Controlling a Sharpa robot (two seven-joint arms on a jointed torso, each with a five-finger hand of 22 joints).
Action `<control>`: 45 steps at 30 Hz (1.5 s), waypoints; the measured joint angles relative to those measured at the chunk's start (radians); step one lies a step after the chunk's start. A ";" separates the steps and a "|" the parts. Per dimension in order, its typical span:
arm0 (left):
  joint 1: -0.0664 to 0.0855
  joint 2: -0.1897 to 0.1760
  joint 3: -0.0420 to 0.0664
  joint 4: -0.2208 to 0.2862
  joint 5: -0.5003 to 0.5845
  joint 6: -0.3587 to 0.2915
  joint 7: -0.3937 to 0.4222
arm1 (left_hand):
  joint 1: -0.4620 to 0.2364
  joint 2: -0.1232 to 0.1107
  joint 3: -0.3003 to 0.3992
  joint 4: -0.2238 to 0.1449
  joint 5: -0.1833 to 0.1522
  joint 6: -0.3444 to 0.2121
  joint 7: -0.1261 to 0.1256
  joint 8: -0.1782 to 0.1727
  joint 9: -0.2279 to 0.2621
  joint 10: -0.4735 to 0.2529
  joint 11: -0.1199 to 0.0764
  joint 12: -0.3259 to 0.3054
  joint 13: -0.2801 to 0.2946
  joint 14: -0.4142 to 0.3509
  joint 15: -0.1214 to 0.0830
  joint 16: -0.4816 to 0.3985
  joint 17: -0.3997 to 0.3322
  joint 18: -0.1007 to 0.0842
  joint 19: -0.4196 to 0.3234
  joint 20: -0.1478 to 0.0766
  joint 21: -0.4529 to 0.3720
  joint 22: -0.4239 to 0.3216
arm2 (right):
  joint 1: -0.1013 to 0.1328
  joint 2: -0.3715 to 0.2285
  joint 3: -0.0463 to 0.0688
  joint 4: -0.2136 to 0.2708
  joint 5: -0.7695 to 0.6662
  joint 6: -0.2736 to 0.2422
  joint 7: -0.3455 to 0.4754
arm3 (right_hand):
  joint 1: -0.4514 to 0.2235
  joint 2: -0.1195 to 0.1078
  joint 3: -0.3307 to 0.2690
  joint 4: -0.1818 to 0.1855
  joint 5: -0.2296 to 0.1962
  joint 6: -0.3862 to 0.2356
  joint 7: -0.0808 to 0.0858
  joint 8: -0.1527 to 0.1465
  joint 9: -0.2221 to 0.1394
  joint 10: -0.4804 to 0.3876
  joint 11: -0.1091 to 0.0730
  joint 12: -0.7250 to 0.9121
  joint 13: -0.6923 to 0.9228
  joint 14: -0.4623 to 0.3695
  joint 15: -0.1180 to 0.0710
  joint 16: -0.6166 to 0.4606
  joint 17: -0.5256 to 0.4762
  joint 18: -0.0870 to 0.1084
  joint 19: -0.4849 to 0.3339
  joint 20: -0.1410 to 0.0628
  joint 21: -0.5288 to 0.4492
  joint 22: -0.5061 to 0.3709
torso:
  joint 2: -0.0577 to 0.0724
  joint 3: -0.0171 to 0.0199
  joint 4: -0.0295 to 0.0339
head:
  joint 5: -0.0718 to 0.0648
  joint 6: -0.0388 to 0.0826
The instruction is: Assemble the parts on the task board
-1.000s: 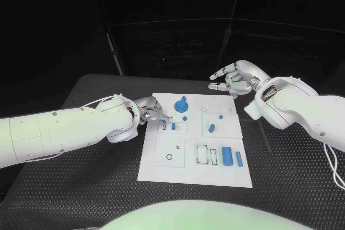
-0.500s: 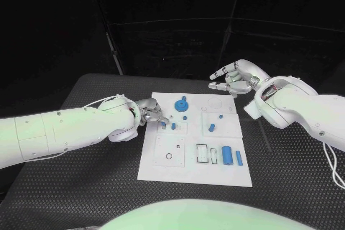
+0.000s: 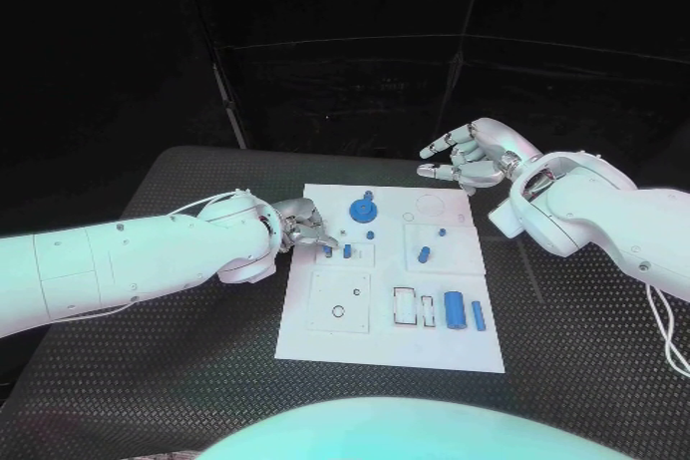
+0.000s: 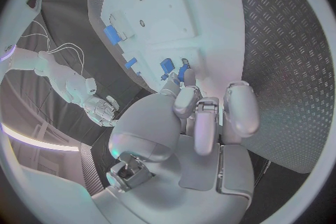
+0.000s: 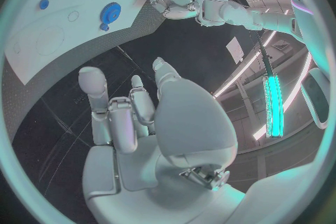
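Head view is showing the left hand (image 3: pixel 302 227) hovering at the left edge of the white board (image 3: pixel 324 330), fingertips reaching toward two small blue pegs (image 3: pixel 338 250) standing in the board's upper-left panel. Over the last second this hand has barely moved, so its fingertips are still sitting right at the pegs. Its fingers are curling inward in the left wrist view, with the thumb tip close to the pegs, but I cannot tell whether anything is being pinched. That suggests it is either letting go of a seated peg or lining up again for another try. Moving right, a blue gear (image 3: pixel 364 212) is sitting at the far side of the board, and a blue cylinder (image 3: pixel 455 311) is lying on its near-right part, both looking unplaced. Farther right, the right hand (image 3: pixel 471 156) is waiting beyond the board's far right corner, fingers half-curled and holding nothing, unchanged from a second ago.
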 measured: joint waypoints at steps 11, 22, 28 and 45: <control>-0.001 0.004 0.001 0.004 -0.001 0.014 -0.004 | 0.000 0.000 0.001 -0.001 0.000 -0.005 -0.002 0.000 0.001 0.000 0.000 -0.002 -0.001 0.000 0.000 0.000 0.000 0.000 0.000 0.000 0.000 0.000 | 0.000 0.000 0.000 -0.001 0.000 0.001 0.000 | 0.000 0.000 0.000 0.000 0.000 0.000 0.000 0.000 0.000 0.000 0.000 0.000 0.000 0.000 0.000 0.000 0.000 0.000 0.000 0.000 0.000 0.000 | 0.000 0.0004 -0.0004 | 0.002 -0.001; -0.001 0.001 0.004 0.010 -0.002 0.032 -0.016 | 0.000 0.000 0.004 0.002 -0.001 -0.005 -0.003 0.000 0.003 0.000 0.000 -0.002 -0.005 0.000 0.000 0.000 0.000 0.000 0.000 0.000 0.000 -0.002 | 0.000 -0.004 0.000 -0.001 0.000 0.002 0.000 | 0.000 0.000 0.000 0.000 0.000 0.000 0.000 0.000 0.000 0.000 0.000 0.000 0.000 0.000 0.000 0.000 0.000 0.000 0.000 0.000 0.000 0.000 | 0.000 0.0004 -0.0004 | 0.002 -0.004; 0.000 0.000 0.004 0.010 -0.003 0.038 -0.021 | -0.002 -0.002 0.007 0.005 -0.001 -0.005 -0.006 -0.001 0.001 0.000 0.000 -0.002 -0.008 0.000 0.000 0.000 0.000 0.000 0.000 0.000 0.000 -0.002 | 0.000 -0.004 0.000 -0.001 0.000 0.003 0.000 | 0.000 0.000 0.000 0.000 0.000 0.000 0.000 0.000 0.000 0.000 0.000 0.000 0.000 0.000 0.000 0.000 0.000 0.000 0.000 0.000 0.000 0.000 | 0.000 0.0003 -0.0004 | 0.003 -0.006; -0.002 -0.001 0.003 0.005 -0.004 0.044 -0.029 | -0.011 -0.003 0.010 0.007 -0.002 -0.005 -0.005 0.002 0.005 -0.002 0.002 -0.006 -0.011 0.000 0.000 0.000 0.000 0.000 0.000 0.000 0.000 -0.002 | 0.000 -0.004 0.000 -0.001 0.000 0.005 0.000 | 0.000 0.000 0.000 0.000 0.000 0.000 0.000 0.000 0.000 0.000 0.000 0.000 0.000 0.000 0.000 0.000 0.000 0.000 0.000 0.000 0.000 0.000 | 0.000 0.0001 -0.0003 | 0.003 -0.005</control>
